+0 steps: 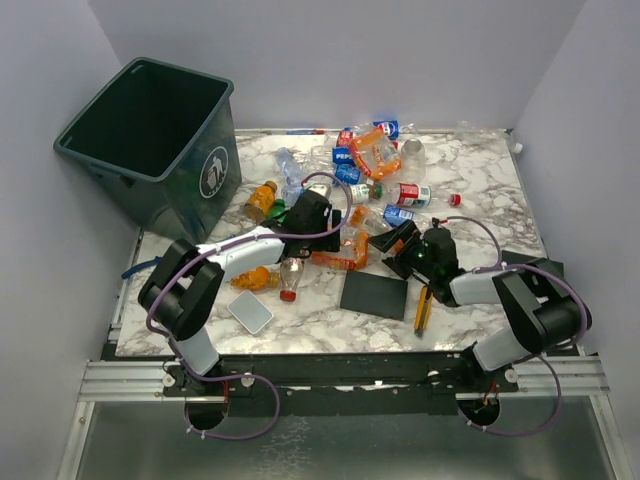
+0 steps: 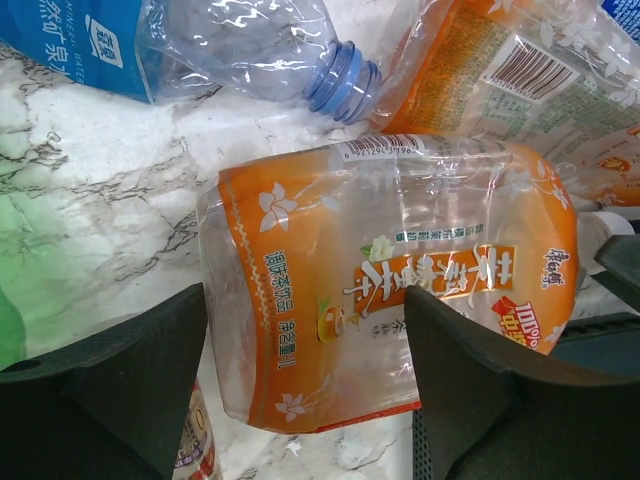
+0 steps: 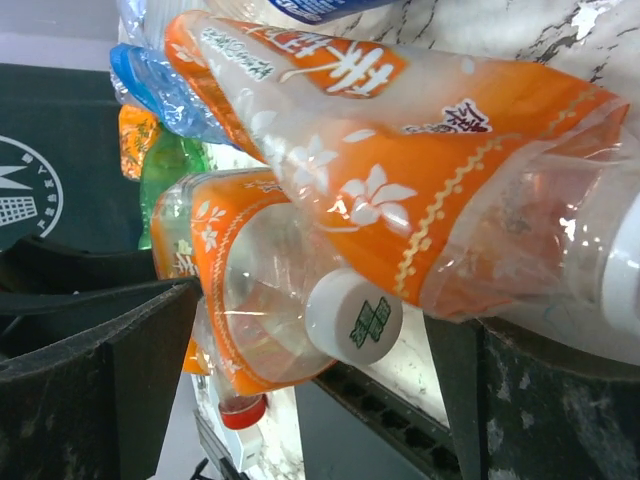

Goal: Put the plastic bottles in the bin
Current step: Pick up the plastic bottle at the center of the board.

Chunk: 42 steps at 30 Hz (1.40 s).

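A white marble-patterned table (image 1: pixel 320 328) veined in grey fills a booth of plain pale walls (image 1: pixel 350 60), and both arms are bolted to a metal rail (image 1: pixel 340 380) at its near edge. The bin (image 1: pixel 190 205), dark grey-green with a white litter symbol on its side, stands tilted at the far left corner with its mouth open. The plastic bottles (image 1: pixel 375 160) lie crushed and heaped from the far middle of the table down towards its centre, some of them right beside the bin. A flat black pad (image 1: pixel 373 295) and a yellow utility knife (image 1: pixel 423 310) lie near the right arm, and a small grey square (image 1: pixel 250 312) lies near the left arm. The left gripper (image 1: pixel 328 238) reaches into the near end of the heap. In the left wrist view its jaws stand apart on either side of a flattened orange-labelled bottle (image 2: pixel 400 290), which lies across the marble under them and reaches past the right finger; I cannot tell whether either finger presses on it. The right gripper (image 1: pixel 400 248) sits just beside it on the opposite side of the heap, its jaws spread wide and released. In the right wrist view a white-capped bottle (image 3: pixel 352 318) and a larger orange jug (image 3: pixel 400 190) lie between its fingers, with the bin's wall behind at the left.
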{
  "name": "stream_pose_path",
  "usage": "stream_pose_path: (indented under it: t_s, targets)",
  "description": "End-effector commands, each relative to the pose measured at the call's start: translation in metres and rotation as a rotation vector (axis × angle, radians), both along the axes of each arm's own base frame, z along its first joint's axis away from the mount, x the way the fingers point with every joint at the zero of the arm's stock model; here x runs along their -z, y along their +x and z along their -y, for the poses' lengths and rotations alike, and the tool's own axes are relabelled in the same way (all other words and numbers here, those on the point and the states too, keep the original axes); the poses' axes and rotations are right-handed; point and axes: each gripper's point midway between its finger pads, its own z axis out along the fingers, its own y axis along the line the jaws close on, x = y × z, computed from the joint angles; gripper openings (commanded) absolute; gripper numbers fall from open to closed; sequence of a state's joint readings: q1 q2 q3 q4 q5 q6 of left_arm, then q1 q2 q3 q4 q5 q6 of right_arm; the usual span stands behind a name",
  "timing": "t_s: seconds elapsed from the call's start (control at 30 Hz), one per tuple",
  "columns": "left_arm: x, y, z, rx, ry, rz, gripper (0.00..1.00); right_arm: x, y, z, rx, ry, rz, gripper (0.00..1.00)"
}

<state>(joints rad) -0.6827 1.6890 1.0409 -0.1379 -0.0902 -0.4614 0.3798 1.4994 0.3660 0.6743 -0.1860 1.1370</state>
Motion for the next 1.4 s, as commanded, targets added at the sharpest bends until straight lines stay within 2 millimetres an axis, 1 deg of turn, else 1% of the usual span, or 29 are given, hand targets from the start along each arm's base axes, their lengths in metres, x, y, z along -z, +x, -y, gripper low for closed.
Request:
stream_pose_path:
  t_s: [0.0, 0.13, 0.27, 0.43, 0.5, 0.63, 0.67, 0.7, 0.73, 0.8, 0.83, 0.87, 0.9, 0.93, 0.97, 1.03, 1.07, 1.13, 1.2, 1.23, 1.27, 1.3, 1.37]
  targets:
    - [0.037, -0.027, -0.007, 0.016, 0.039, -0.119, 0.76, -0.001, 0.007, -0.011, -0.02, 0.06, 0.015, 0.99]
    - [0.042, -0.033, -0.003, 0.026, 0.018, -0.137, 0.71, 0.002, 0.006, -0.018, -0.053, 0.092, 0.024, 0.98]
    - [0.042, -0.034, 0.006, 0.037, -0.022, -0.14, 0.66, -0.002, 0.008, -0.028, -0.1, 0.137, 0.043, 0.91]
    - [0.034, -0.036, 0.015, 0.053, -0.058, -0.126, 0.64, -0.004, 0.015, -0.034, -0.109, 0.15, 0.043, 0.82]
    - [0.031, -0.036, 0.018, 0.063, -0.077, -0.121, 0.64, -0.009, 0.018, -0.037, -0.112, 0.167, 0.06, 0.74]
    - [0.023, -0.037, 0.025, 0.089, -0.115, -0.115, 0.64, -0.025, 0.018, -0.038, -0.119, 0.19, 0.113, 0.51]
    - [0.02, -0.037, 0.027, 0.093, -0.124, -0.108, 0.65, -0.028, 0.016, -0.036, -0.119, 0.186, 0.123, 0.47]
    - [0.013, -0.037, 0.028, 0.097, -0.134, -0.097, 0.68, -0.032, 0.014, -0.035, -0.121, 0.18, 0.134, 0.43]
    - [0.006, -0.035, 0.028, 0.101, -0.144, -0.08, 0.72, -0.037, 0.012, -0.034, -0.124, 0.172, 0.146, 0.41]
    - [-0.016, -0.031, 0.029, 0.102, -0.167, -0.028, 0.85, -0.046, 0.006, -0.029, -0.131, 0.144, 0.167, 0.38]
    - [-0.028, -0.028, 0.028, 0.093, -0.176, 0.002, 0.95, -0.048, 0.003, -0.026, -0.128, 0.122, 0.171, 0.36]
    - [-0.042, -0.025, 0.027, 0.086, -0.188, 0.034, 0.99, -0.052, -0.001, -0.022, -0.128, 0.099, 0.178, 0.35]
    - [-0.056, -0.022, 0.025, 0.08, -0.2, 0.067, 0.99, -0.051, -0.006, -0.017, -0.126, 0.065, 0.166, 0.34]
    - [-0.07, -0.019, 0.023, 0.075, -0.208, 0.098, 0.99, -0.056, -0.009, -0.012, -0.123, 0.036, 0.181, 0.33]
    - [-0.084, -0.017, 0.022, 0.075, -0.222, 0.126, 0.99, -0.068, -0.012, -0.007, -0.118, 0.015, 0.212, 0.32]
    - [-0.11, -0.011, 0.015, 0.063, -0.232, 0.191, 0.99, -0.081, -0.017, 0.001, -0.127, -0.05, 0.248, 0.31]
    - [-0.127, -0.009, 0.011, 0.065, -0.242, 0.234, 0.99, -0.091, -0.02, 0.004, -0.14, -0.085, 0.272, 0.3]
    - [-0.155, -0.007, 0.008, 0.093, -0.252, 0.309, 0.99, -0.11, -0.026, 0.01, -0.178, -0.168, 0.312, 0.29]
    - [-0.18, -0.016, 0.013, 0.203, -0.273, 0.373, 0.99, -0.133, -0.035, 0.013, -0.237, -0.24, 0.357, 0.29]
    - [-0.19, -0.023, 0.018, 0.302, -0.274, 0.411, 0.99, -0.141, -0.042, 0.014, -0.277, -0.273, 0.362, 0.29]
    - [-0.2, -0.036, 0.025, 0.407, -0.297, 0.431, 0.99, -0.149, -0.048, 0.014, -0.318, -0.303, 0.369, 0.28]
    - [-0.209, -0.055, 0.035, 0.539, -0.333, 0.445, 0.99, -0.156, -0.054, 0.014, -0.36, -0.325, 0.364, 0.28]
    - [-0.221, -0.085, 0.044, 0.721, -0.397, 0.472, 0.99, -0.173, -0.067, 0.013, -0.445, -0.356, 0.381, 0.28]
